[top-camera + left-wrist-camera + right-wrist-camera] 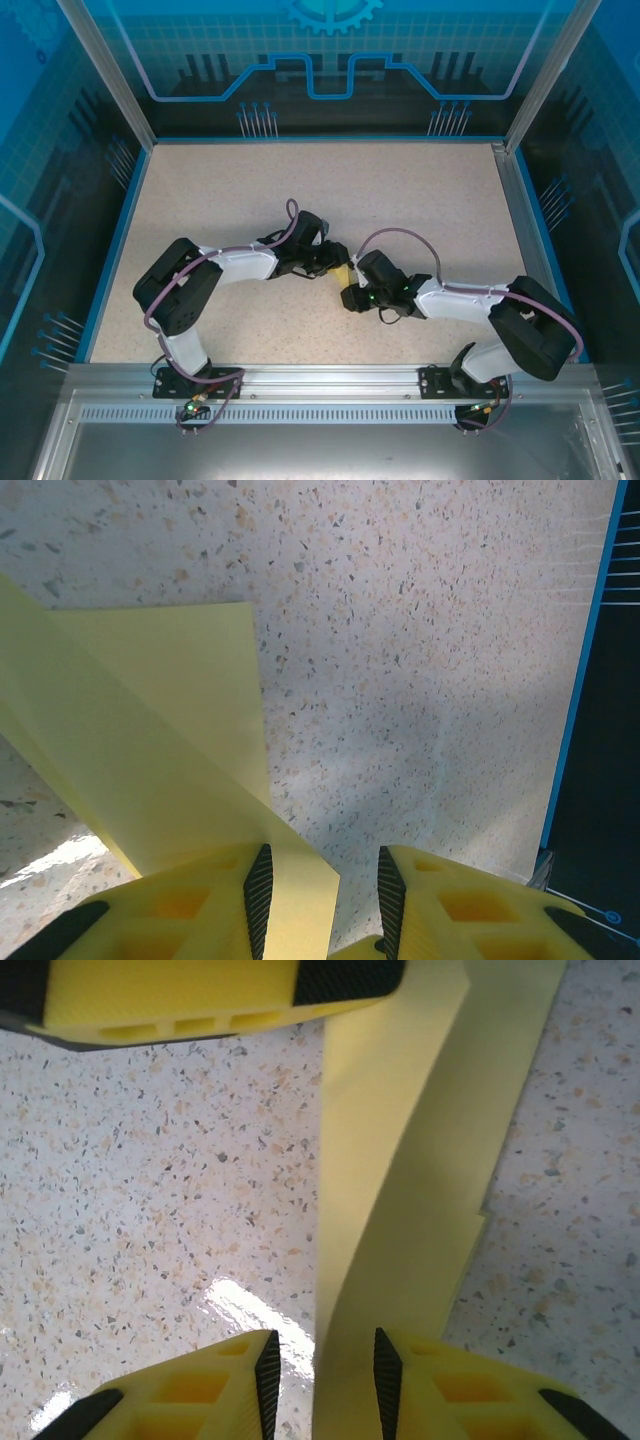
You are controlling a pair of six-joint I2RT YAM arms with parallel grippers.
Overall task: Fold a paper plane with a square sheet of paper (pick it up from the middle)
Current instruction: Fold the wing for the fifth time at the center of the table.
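From above you see two arms meeting at the middle of the speckled beige table (420, 200), and they hide most of what you want. One small patch of the pale-yellow paper (341, 275) peeks out between the left gripper (332, 262) and the right gripper (352, 296), so its outline cannot be made out here, nor can you tell how either pair of jaws stands. A blue rim (118, 240) runs round the table, metal rails cross the near edge, and blue printed panels wall it in. In the left wrist view the left gripper (320, 880) stands part open. The one paper (150, 750), folded into layers and cut off at the left edge, lies on the table and runs in beside the left of its two fingers (190, 905), with bare table showing between the paper and the other finger. The blue rim (590, 680) lies to the far right. In the right wrist view the right gripper (325, 1360) is also part open. A long folded band of the paper (400, 1210) passes between its two fingers, close against the right one, and you cannot tell whether it is pinched. One finger of the left gripper (200, 1000) crosses the top, cut off by the frame.
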